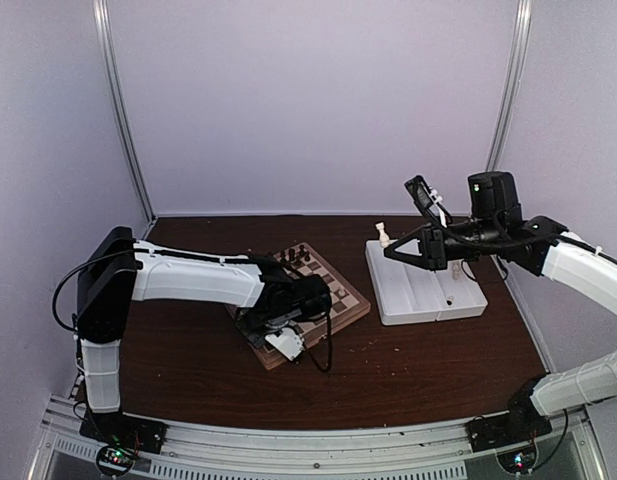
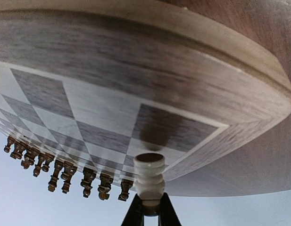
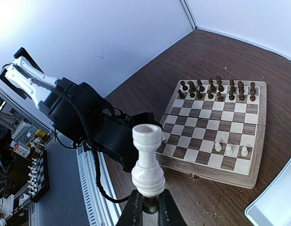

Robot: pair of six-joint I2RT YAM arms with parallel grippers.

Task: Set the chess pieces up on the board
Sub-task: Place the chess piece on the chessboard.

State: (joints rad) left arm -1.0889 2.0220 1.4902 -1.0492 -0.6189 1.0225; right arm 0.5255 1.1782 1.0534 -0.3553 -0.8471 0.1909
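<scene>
The board (image 1: 343, 300) lies at mid-table, with dark pieces (image 3: 216, 89) in two rows on its far side. Three cream-white chess pieces (image 3: 228, 150) stand on squares near its front edge. My left gripper (image 2: 150, 202) is shut on a cream-white piece (image 2: 149, 174), whose base points at a corner square of the board (image 2: 136, 70); I cannot tell whether it touches. In the top view this gripper (image 1: 276, 330) is low over the board's near-left edge. My right gripper (image 3: 147, 200) is shut on a white rook (image 3: 147, 160), held up (image 1: 383, 234) over the tray's far-left corner.
A white tray (image 1: 428, 290) with ribbed slots sits to the right of the board; its corner (image 3: 277, 207) shows in the right wrist view. The left arm (image 3: 88, 127) stretches across the board's near side. Walls close in the table at the back and sides.
</scene>
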